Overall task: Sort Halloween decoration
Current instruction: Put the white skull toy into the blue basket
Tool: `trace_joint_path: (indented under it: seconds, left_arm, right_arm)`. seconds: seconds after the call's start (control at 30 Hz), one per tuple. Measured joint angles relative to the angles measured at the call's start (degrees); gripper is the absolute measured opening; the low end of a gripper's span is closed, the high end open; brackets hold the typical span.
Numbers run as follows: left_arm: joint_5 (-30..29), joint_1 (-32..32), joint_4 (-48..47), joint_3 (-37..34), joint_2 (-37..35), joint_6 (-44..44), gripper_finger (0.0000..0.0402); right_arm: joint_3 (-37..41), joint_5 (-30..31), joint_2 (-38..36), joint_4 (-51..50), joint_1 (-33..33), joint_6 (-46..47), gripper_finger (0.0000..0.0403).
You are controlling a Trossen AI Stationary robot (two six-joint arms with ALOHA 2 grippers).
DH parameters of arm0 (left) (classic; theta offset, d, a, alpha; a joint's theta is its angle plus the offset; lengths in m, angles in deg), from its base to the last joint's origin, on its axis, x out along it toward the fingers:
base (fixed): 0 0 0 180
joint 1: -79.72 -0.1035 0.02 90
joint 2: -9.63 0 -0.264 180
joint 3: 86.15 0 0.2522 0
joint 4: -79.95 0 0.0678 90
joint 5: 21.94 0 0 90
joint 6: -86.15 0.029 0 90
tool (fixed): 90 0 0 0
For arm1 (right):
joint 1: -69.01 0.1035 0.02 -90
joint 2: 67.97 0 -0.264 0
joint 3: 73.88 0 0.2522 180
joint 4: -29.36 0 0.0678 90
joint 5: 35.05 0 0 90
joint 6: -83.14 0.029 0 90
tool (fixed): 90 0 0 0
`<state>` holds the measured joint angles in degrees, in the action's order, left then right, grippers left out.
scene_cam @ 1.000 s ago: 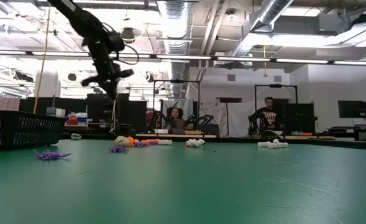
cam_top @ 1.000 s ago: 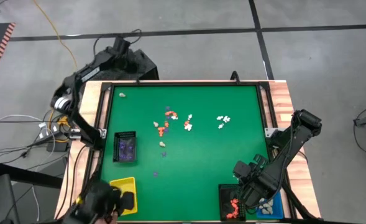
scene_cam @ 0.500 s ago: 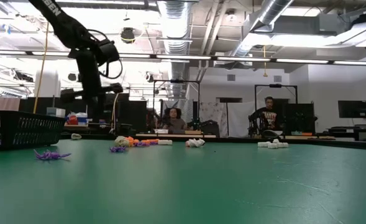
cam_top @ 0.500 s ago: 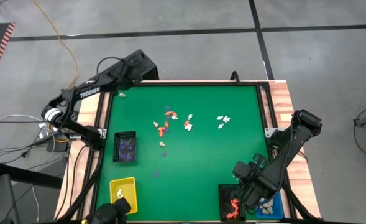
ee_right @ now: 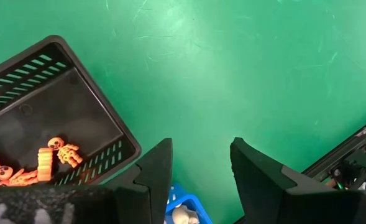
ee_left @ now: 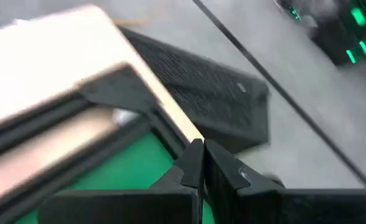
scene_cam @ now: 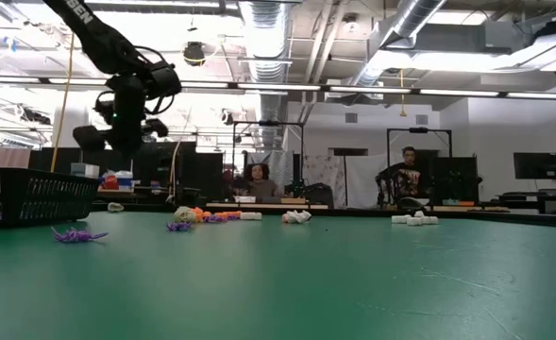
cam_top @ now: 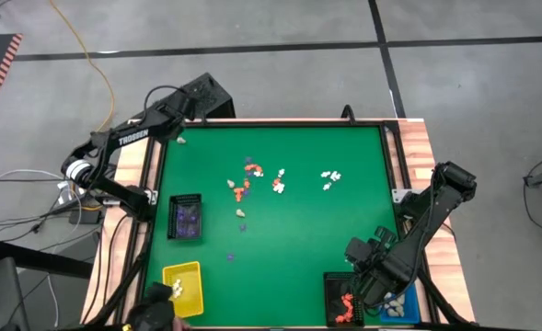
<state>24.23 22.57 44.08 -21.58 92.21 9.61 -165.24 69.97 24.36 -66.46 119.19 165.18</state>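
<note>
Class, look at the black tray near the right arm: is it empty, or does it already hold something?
Not empty. The black tray holds several orange figurines in one corner, seen in the right wrist view; the rest of its floor shows bare.

The table (cam_top: 344, 230) was covered in smooth, matt green felt-like sheeting, framed by dark metal rails and pale, lightly grained wood (cam_top: 422, 147). The black trays (ee_right: 40, 106) looked like slotted moulded plastic with a dull sheen, as did the yellow tray (cam_top: 186, 280) and blue tray (ee_right: 179, 199). The orange figurines (ee_right: 46, 158) seemed glossy plastic. The right gripper (ee_right: 201, 168) had matt black plastic fingers. The floor (cam_top: 280, 55) was smooth grey concrete.
</note>
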Motion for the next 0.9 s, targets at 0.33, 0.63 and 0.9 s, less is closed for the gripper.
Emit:
trace_joint_path:
  seconds: [0.33,0.63,0.9]
  left_arm:
    - [0.27,1.8,0.83,0.04,3.79,-10.19,0.0]
    - [-2.14,3.91,-5.91,0.0,7.5,-22.89,0.0]
    - [-3.06,5.01,-19.59,2.43,7.4,-27.55,0.0]
  right_arm:
    - [0.0,1.18,-0.01,-0.2,-0.51,-1.5,0.0179]
    - [0.0,1.84,-0.02,-0.58,-0.46,-1.57,0.0179]
    - [0.0,3.39,-0.02,-1.7,-0.92,-1.73,0.0179]
